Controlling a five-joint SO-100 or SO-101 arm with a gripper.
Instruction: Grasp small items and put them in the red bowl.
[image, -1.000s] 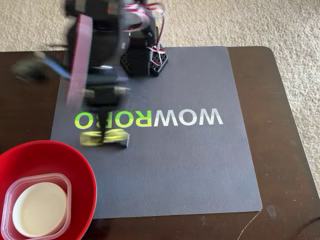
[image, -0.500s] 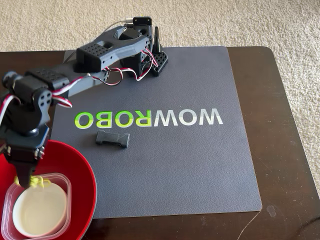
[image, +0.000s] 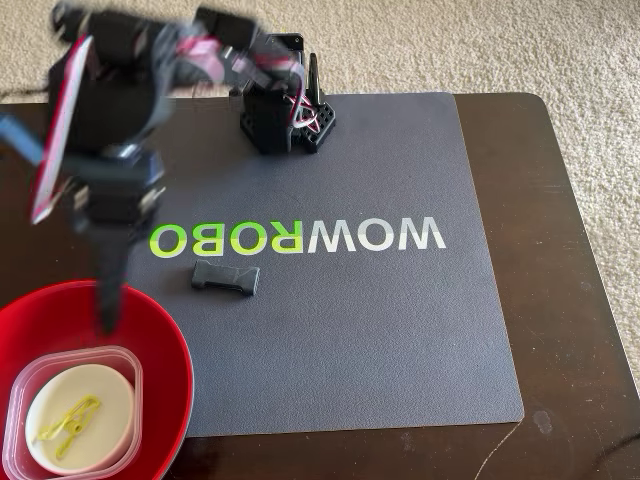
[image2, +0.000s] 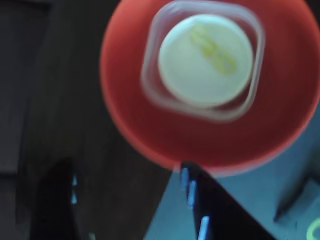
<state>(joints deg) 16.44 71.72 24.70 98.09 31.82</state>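
Jaws spread apart and empty, the gripper (image: 108, 318) points down from the bent arm above the red bowl (image: 160, 340).

Yellow-green clip (image: 66, 418) in white bowl (image: 108, 395), tub (image: 128, 358), red bowl (image: 160, 330); black buckle (image: 225, 278) on mat.

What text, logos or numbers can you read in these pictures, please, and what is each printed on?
"WOWROBO", printed upside down as the fixed view shows it, on the grey mat: white letters then yellow-green ones.
Nothing else is readable. The wrist view is blurred and shows only a scrap of a yellow-green letter at its lower right corner.
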